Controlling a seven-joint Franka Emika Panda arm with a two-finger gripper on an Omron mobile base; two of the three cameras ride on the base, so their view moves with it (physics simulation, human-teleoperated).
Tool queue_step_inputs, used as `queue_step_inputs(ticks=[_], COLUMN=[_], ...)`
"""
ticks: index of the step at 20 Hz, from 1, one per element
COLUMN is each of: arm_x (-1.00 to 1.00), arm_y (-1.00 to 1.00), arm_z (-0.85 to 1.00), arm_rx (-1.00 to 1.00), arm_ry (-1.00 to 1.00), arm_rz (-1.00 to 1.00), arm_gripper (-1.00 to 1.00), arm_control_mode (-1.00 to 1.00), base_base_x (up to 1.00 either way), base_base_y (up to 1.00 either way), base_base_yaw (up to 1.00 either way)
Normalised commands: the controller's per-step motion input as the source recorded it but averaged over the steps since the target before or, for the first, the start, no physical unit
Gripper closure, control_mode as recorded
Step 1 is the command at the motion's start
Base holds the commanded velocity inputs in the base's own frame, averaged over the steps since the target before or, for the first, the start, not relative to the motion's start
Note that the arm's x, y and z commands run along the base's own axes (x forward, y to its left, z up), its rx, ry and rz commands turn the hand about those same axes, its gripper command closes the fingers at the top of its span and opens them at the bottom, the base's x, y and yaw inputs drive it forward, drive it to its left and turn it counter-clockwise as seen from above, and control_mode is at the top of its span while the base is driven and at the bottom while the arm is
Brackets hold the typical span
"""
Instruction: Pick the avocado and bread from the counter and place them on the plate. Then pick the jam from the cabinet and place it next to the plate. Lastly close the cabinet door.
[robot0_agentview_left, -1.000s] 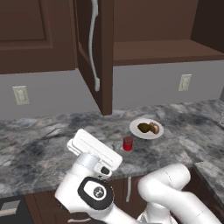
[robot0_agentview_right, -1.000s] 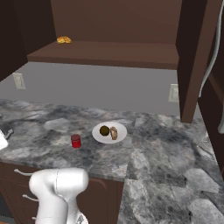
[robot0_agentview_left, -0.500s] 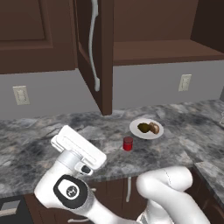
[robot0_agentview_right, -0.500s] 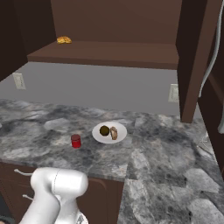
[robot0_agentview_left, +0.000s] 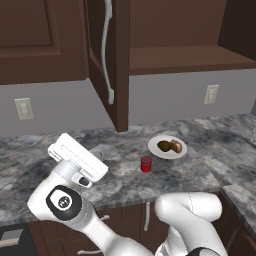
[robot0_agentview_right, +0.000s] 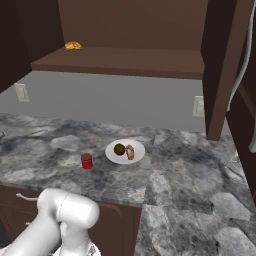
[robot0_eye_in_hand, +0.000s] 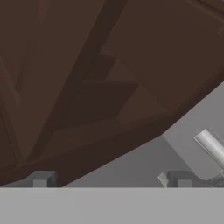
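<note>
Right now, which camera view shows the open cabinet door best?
The left base view: the cabinet door stands edge-on with its white handle fully visible. The right base view crops it at the left edge; the hand view shows dark wood panels, hard to identify.

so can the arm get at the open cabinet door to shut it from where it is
Probably yes. The fingers are open and empty, pointed up at the cabinets, and nothing stands between the arm and the cabinet door, whose handle faces outward.

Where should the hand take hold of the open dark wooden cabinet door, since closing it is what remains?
Probably by the long white curved handle on the dark wooden cabinet door, or by pushing its face from the left: the door stands edge-on, swung out over the counter.
</note>
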Motion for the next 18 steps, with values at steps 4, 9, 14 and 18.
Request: queue_step_inputs(ticks=[4, 9, 14, 18], arm_x=[0.43, 0.39, 0.3, 0.28], arm_y=[0.24, 0.26, 0.23, 0.18], arm_z=[0.09, 0.13, 0.2, 0.2], arm_rx=[0.0, 0.0, 0.0, 0.0], arm_ry=[-0.02, -0.01, -0.02, -0.02], arm_rz=[0.0, 0.0, 0.0, 0.0], arm_gripper=[-1.0, -1.0, -1.0, -1.0], arm_control_mode=[-1.0, -1.0, -1.0, -1.0], base_base_x=[0.0, 0.0, 0.0, 0.0], base_base_y=[0.0, 0.0, 0.0, 0.0], base_base_yaw=[0.0, 0.0, 0.0, 0.0])
